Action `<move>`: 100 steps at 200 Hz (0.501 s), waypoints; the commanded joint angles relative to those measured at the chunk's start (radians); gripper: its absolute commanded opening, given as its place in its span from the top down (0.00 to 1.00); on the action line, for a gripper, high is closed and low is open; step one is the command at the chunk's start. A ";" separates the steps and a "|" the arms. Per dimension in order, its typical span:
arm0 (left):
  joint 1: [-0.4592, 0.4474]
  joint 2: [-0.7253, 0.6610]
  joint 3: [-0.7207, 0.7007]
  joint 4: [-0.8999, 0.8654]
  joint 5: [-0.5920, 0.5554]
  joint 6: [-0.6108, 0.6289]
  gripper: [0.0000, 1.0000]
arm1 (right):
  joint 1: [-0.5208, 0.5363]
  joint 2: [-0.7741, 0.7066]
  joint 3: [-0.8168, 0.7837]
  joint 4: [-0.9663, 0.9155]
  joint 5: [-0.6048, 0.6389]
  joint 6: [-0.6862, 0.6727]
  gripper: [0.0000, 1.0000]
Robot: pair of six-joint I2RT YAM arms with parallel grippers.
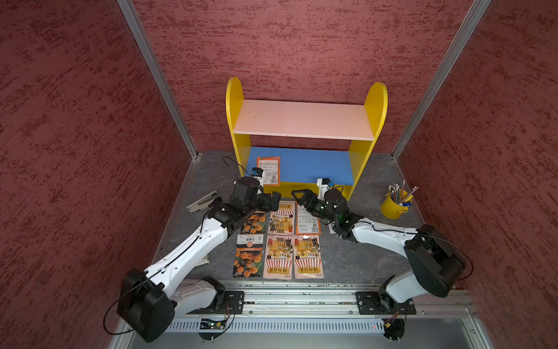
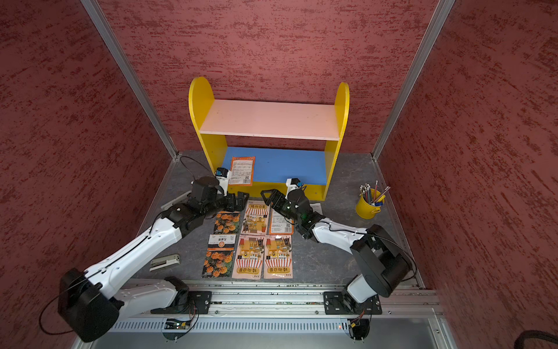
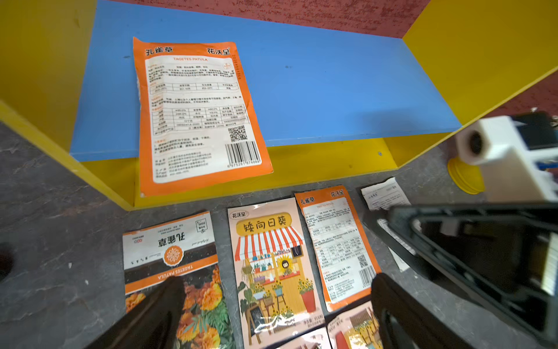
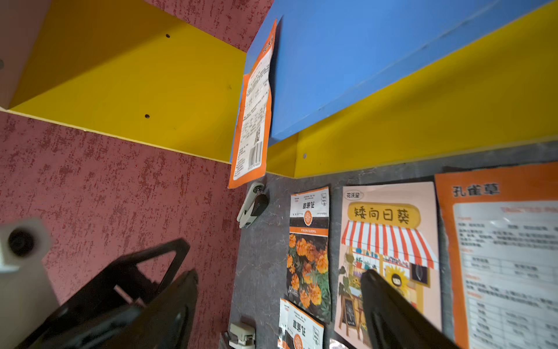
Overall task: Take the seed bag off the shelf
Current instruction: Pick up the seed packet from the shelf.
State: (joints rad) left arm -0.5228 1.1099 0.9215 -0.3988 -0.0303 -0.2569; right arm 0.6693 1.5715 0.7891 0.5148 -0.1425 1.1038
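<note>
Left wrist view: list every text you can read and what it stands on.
"孔雀草", "花沃呈", "TAGETES PATULA": seed bag on the shelf.
"花沃呈", "矮向日葵": awning packet on the table.
"孔雀草", "TAGETES PATULA", upside down: marigold packet.
"孔雀草": orange packet.
Tables, fine print, barcode digits: too small to read.

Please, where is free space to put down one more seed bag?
The pink upper board is bare. The blue lower board is free right of the orange seed bag. The grey table is bare right of the laid-out packets, toward the pencil cup. Crowded: in front of the shelf, where the left gripper and right gripper hover over packets.
</note>
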 commanded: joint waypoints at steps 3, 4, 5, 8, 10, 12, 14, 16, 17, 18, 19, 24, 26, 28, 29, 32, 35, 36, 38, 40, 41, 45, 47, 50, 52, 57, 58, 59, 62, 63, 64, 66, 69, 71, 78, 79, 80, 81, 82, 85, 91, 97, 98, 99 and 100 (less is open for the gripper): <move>0.002 -0.123 -0.053 -0.082 0.019 -0.045 0.00 | 0.015 0.068 0.078 0.108 0.044 0.063 0.19; 0.002 -0.128 -0.056 -0.082 0.019 -0.046 0.00 | 0.016 0.071 0.081 0.109 0.044 0.063 0.19; 0.002 -0.133 -0.059 -0.084 0.019 -0.048 0.00 | 0.016 0.074 0.082 0.111 0.044 0.064 0.19; 0.003 -0.146 -0.064 -0.091 0.019 -0.052 0.00 | 0.018 0.085 0.093 0.114 0.045 0.066 0.20; 0.004 -0.156 -0.068 -0.097 0.019 -0.056 0.00 | 0.018 0.091 0.100 0.116 0.045 0.068 0.21; 0.005 -0.165 -0.071 -0.101 0.020 -0.059 0.00 | 0.018 0.099 0.104 0.118 0.045 0.069 0.22; 0.007 -0.174 -0.074 -0.107 0.021 -0.062 0.00 | 0.018 0.103 0.110 0.122 0.045 0.071 0.22; 0.008 -0.181 -0.076 -0.109 0.024 -0.063 0.00 | 0.019 0.112 0.115 0.124 0.046 0.074 0.22; 0.009 -0.185 -0.078 -0.112 0.025 -0.065 0.00 | 0.019 0.115 0.117 0.128 0.047 0.075 0.23; 0.009 -0.189 -0.079 -0.114 0.026 -0.065 0.00 | 0.019 0.119 0.120 0.130 0.047 0.075 0.23; 0.010 -0.194 -0.080 -0.117 0.027 -0.066 0.00 | 0.019 0.122 0.122 0.132 0.047 0.076 0.23; 0.012 -0.212 -0.085 -0.125 0.031 -0.071 0.00 | 0.019 0.138 0.134 0.141 0.047 0.080 0.25; 0.013 -0.218 -0.087 -0.132 0.032 -0.074 0.00 | 0.019 0.143 0.141 0.143 0.047 0.082 0.26; 0.014 -0.225 -0.089 -0.134 0.033 -0.077 0.00 | 0.019 0.150 0.144 0.144 0.045 0.082 0.26; 0.014 -0.229 -0.089 -0.137 0.033 -0.079 0.00 | 0.019 0.152 0.148 0.144 0.046 0.082 0.26; 0.016 -0.239 -0.092 -0.140 0.034 -0.086 0.00 | 0.019 0.159 0.157 0.142 0.044 0.082 0.27; 0.017 -0.248 -0.094 -0.145 0.038 -0.090 0.00 | 0.019 0.168 0.166 0.139 0.042 0.082 0.27; 0.017 -0.251 -0.094 -0.144 0.040 -0.091 0.00 | 0.019 0.171 0.172 0.139 0.042 0.082 0.27; 0.017 -0.258 -0.095 -0.146 0.046 -0.094 0.00 | 0.019 0.176 0.178 0.136 0.040 0.082 0.28; 0.019 -0.263 -0.096 -0.146 0.052 -0.097 0.00 | 0.018 0.180 0.185 0.135 0.039 0.082 0.28; 0.020 -0.264 -0.097 -0.147 0.056 -0.098 0.00 | 0.019 0.183 0.189 0.135 0.038 0.082 0.29; 0.024 -0.276 -0.099 -0.147 0.069 -0.104 0.00 | 0.019 0.193 0.200 0.134 0.034 0.083 0.29; 0.026 -0.282 -0.101 -0.147 0.076 -0.108 0.00 | 0.019 0.197 0.204 0.133 0.033 0.084 0.30; 0.029 -0.289 -0.102 -0.148 0.084 -0.116 0.00 | 0.021 0.205 0.214 0.133 0.030 0.085 0.30; 0.032 -0.294 -0.105 -0.147 0.089 -0.119 0.00 | 0.021 0.209 0.218 0.133 0.028 0.086 0.31; 0.037 -0.306 -0.109 -0.144 0.105 -0.129 0.00 | 0.021 0.220 0.230 0.133 0.023 0.088 0.31; 0.039 -0.309 -0.110 -0.143 0.107 -0.131 0.00 | 0.021 0.222 0.233 0.132 0.023 0.088 0.31; 0.040 -0.310 -0.112 -0.143 0.111 -0.132 0.00 | 0.022 0.224 0.235 0.131 0.023 0.088 0.32; 0.043 -0.315 -0.113 -0.140 0.121 -0.136 0.00 | 0.022 0.230 0.241 0.132 0.023 0.088 0.32; 0.045 -0.318 -0.114 -0.139 0.124 -0.137 0.00 | 0.022 0.231 0.243 0.132 0.023 0.088 0.32; 0.045 -0.320 -0.116 -0.139 0.126 -0.137 0.00 | 0.023 0.233 0.245 0.132 0.023 0.088 0.32; 0.048 -0.323 -0.117 -0.137 0.131 -0.140 0.00 | 0.024 0.236 0.249 0.132 0.023 0.088 0.32; 0.051 -0.328 -0.120 -0.134 0.135 -0.146 0.00 | 0.024 0.243 0.255 0.129 0.023 0.088 0.33; 0.053 -0.332 -0.122 -0.132 0.141 -0.148 0.00 | 0.025 0.245 0.260 0.126 0.021 0.088 0.33; 0.060 -0.341 -0.127 -0.125 0.155 -0.157 0.00 | 0.026 0.257 0.272 0.121 0.020 0.087 0.33; 0.061 -0.343 -0.128 -0.125 0.157 -0.158 0.00 | 0.026 0.259 0.273 0.120 0.019 0.087 0.33; 0.062 -0.344 -0.129 -0.125 0.160 -0.159 0.00 | 0.026 0.261 0.276 0.119 0.019 0.087 0.34; 0.063 -0.346 -0.129 -0.123 0.162 -0.160 0.00 | 0.026 0.263 0.278 0.118 0.019 0.087 0.34; 0.064 -0.347 -0.130 -0.123 0.165 -0.161 0.00 | 0.026 0.264 0.281 0.118 0.019 0.087 0.34; 0.068 -0.349 -0.130 -0.120 0.173 -0.163 0.00 | 0.026 0.269 0.284 0.117 0.018 0.087 0.34; 0.074 -0.353 -0.131 -0.117 0.185 -0.169 0.00 | 0.025 0.277 0.293 0.118 0.017 0.088 0.35; 0.078 -0.358 -0.131 -0.115 0.192 -0.175 0.00 | 0.026 0.287 0.302 0.117 0.014 0.088 0.35; 0.079 -0.358 -0.130 -0.116 0.193 -0.177 0.00 | 0.026 0.288 0.303 0.116 0.014 0.088 0.35; 0.080 -0.359 -0.129 -0.116 0.195 -0.178 0.00 | 0.026 0.289 0.305 0.115 0.013 0.088 0.35; 0.081 -0.360 -0.129 -0.116 0.196 -0.179 0.00 | 0.026 0.292 0.307 0.115 0.013 0.088 0.35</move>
State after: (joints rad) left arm -0.4625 0.7700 0.8013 -0.5201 0.0917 -0.3912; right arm 0.6876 1.8309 1.0508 0.6098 -0.1272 1.1843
